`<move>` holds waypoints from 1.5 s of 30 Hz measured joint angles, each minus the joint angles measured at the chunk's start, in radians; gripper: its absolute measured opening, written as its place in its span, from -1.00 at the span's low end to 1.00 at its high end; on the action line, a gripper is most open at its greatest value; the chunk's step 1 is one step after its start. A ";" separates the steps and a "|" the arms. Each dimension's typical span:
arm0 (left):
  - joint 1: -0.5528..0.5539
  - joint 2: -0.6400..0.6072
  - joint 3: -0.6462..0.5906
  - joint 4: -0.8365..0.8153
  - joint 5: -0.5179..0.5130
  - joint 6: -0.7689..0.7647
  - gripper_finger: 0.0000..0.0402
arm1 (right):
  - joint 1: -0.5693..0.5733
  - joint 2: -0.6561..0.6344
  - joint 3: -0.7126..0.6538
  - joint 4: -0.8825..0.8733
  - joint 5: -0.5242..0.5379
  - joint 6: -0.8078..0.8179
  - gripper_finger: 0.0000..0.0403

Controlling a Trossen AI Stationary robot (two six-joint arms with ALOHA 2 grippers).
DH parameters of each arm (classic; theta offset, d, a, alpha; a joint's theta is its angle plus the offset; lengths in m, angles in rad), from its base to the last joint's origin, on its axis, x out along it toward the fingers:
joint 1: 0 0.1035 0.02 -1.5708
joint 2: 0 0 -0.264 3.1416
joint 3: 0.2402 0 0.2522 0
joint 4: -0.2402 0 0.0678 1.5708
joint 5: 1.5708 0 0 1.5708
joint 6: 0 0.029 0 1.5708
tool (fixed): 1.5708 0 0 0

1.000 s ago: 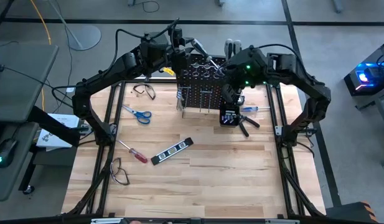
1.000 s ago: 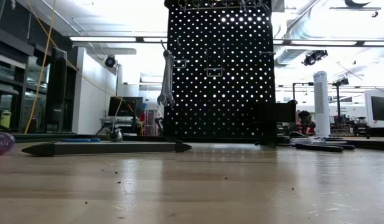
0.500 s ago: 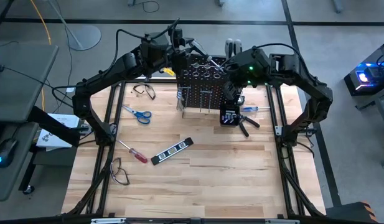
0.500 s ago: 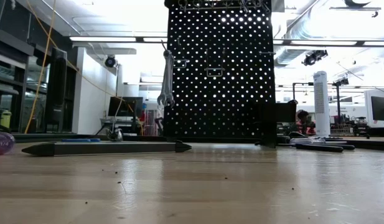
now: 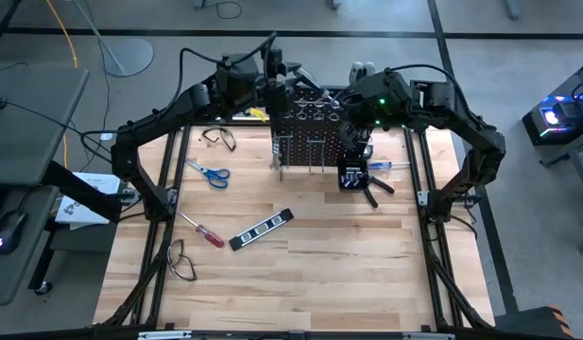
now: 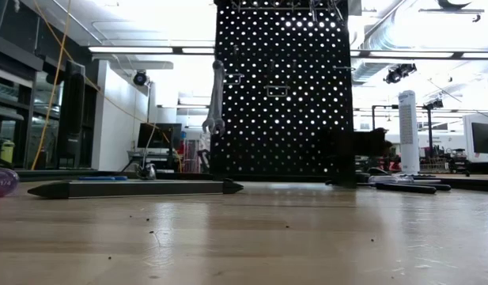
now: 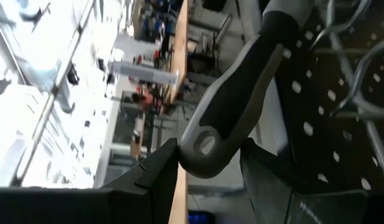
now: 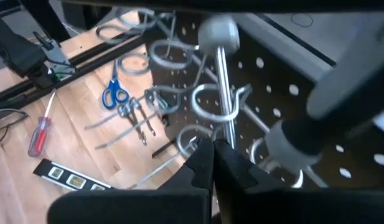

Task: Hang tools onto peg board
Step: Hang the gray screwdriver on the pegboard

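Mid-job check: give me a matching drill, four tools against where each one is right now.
Tools:
1. blue-handled scissors
2. silver wrench
3. grey-and-black screwdriver handle
4. red-handled screwdriver

Places:
A. flat on the wooden table, beside the long black level
B. hanging at the edge of the black peg board
C. flat on the table, off to the peg board's left
D. between the fingers of the left end effector

Pairs: 1-C, 2-B, 3-D, 4-A
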 joint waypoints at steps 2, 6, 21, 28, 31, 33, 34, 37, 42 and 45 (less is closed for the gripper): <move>-0.007 0.001 0.000 0.017 0.003 0.022 -0.22 | 0.000 0.000 0.000 0.012 0.000 0.000 -1.00; -0.019 0.001 0.000 0.024 -0.005 0.063 -0.22 | 0.000 0.000 0.000 0.014 -0.001 0.000 -1.00; -0.033 0.004 -0.002 0.031 -0.054 0.113 -0.95 | 0.000 0.000 0.000 0.043 -0.016 0.000 -1.00; -0.036 -0.004 -0.004 0.086 -0.143 0.122 -1.00 | 0.000 0.000 0.000 0.092 -0.045 -0.002 -1.00; -0.035 -0.017 -0.004 0.090 -0.163 0.111 -1.00 | 0.002 0.000 0.000 0.154 -0.079 -0.027 -1.00; -0.035 -0.024 -0.003 0.096 -0.171 0.091 -1.00 | 0.007 0.000 0.000 0.185 -0.087 -0.037 -1.00; -0.035 -0.029 -0.003 0.091 -0.178 0.083 -1.00 | 0.007 0.000 0.000 0.197 -0.093 -0.043 -1.00; -0.038 -0.032 -0.003 0.094 -0.185 0.060 -1.00 | 0.007 0.000 0.000 0.194 -0.105 -0.048 -1.00; -0.047 -0.032 -0.002 0.095 -0.199 0.058 -1.00 | 0.015 -0.009 0.000 0.195 -0.126 -0.063 -1.00; -0.047 -0.032 -0.002 0.097 -0.206 0.054 -1.00 | 0.033 -0.020 0.000 0.194 -0.137 -0.092 -1.00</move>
